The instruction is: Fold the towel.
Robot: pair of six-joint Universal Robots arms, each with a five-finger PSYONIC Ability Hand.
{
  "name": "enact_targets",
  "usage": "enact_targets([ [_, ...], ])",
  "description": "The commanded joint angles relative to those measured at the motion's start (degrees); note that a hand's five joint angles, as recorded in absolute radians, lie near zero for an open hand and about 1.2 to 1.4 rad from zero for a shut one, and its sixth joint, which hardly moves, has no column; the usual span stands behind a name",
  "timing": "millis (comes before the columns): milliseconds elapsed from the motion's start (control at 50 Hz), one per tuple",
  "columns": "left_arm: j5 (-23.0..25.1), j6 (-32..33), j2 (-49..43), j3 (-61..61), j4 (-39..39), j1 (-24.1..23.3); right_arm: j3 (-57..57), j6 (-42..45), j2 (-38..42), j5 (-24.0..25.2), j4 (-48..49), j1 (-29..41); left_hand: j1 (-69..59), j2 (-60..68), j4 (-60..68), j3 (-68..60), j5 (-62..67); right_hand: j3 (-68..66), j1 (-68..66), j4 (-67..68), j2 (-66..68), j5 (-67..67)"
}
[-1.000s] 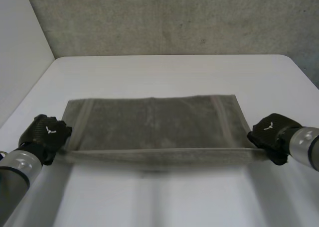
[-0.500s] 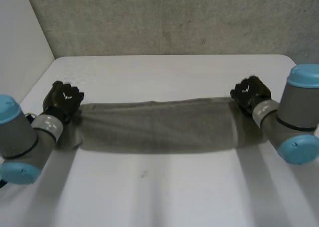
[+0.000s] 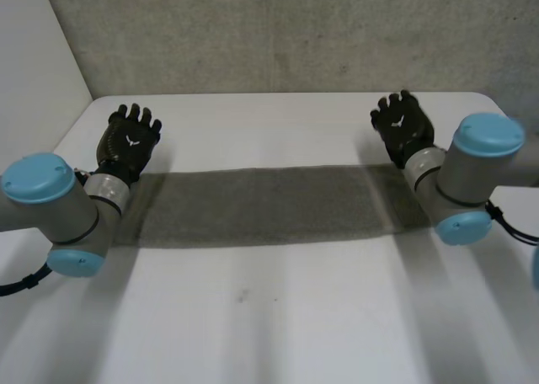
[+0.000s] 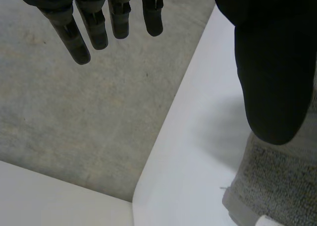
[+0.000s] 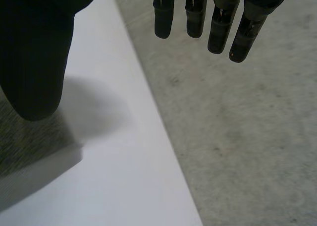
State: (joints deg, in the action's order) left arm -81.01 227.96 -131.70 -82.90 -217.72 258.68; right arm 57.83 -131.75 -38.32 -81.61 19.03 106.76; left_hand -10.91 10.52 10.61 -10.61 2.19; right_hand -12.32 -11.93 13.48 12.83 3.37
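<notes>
The grey towel (image 3: 261, 205) lies flat on the white table (image 3: 278, 317) as a long narrow folded band running left to right. My left hand (image 3: 128, 141) hovers past the band's left end, fingers spread straight and holding nothing. My right hand (image 3: 402, 127) hovers past its right end, likewise spread and empty. In the left wrist view the straight fingers (image 4: 91, 25) and the thumb (image 4: 272, 77) stand apart, with a towel corner (image 4: 270, 186) below the thumb. In the right wrist view the fingers (image 5: 218, 23) and the thumb (image 5: 34, 62) are apart above the towel's corner (image 5: 29, 141).
The table's far edge (image 3: 286, 94) meets a grey concrete wall (image 3: 286, 30) just beyond both hands. A white side panel (image 3: 34, 81) stands at the left. Both forearms (image 3: 59, 207) rest over the band's ends.
Both hands carried the towel's near edge over to the far edge, folding it into a narrow band. They then let go, opened their fingers and moved slightly beyond the towel.
</notes>
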Motion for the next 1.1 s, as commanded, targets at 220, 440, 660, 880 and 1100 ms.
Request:
enact_targets([
  [220, 0.2, -6.7, 19.5, -22.7, -0.4, -0.3, 20.7, -15.2, -20.1, 1.1, -20.4, -3.4, 0.9, -0.5, -0.6, 0.6, -2.2, 2.3, 1.9, -3.5, -2.8, -3.4],
  [440, 0.1, -11.5, 19.7, -24.1, -0.3, 0.0, 22.9, -14.4, -12.7, 1.5, -14.7, -6.6, 0.9, -0.5, -0.6, 0.6, -2.2, -25.5, -25.9, 24.4, 25.0, 24.5],
  [660, 0.1, -11.5, 19.9, -24.3, -0.3, -0.4, 22.2, -14.3, -12.0, 0.6, -12.0, -10.3, 0.9, -0.5, -0.6, 0.6, -2.2, -67.7, -68.1, 66.5, 67.2, 66.6],
  [880, 0.0, -11.6, 21.7, -25.3, -0.3, -0.7, 23.1, -2.9, -18.0, -11.1, -6.9, -16.6, 0.9, -0.5, -0.6, 0.6, -2.2, -67.7, -68.1, 66.5, 67.2, 66.6],
  [1100, -0.1, -11.6, 21.7, -25.3, -0.3, -0.8, 19.2, -1.3, -22.0, -5.0, 0.1, -5.3, 0.9, -0.5, -0.6, 0.6, -2.1, -67.7, -68.1, 66.5, 67.2, 66.6],
])
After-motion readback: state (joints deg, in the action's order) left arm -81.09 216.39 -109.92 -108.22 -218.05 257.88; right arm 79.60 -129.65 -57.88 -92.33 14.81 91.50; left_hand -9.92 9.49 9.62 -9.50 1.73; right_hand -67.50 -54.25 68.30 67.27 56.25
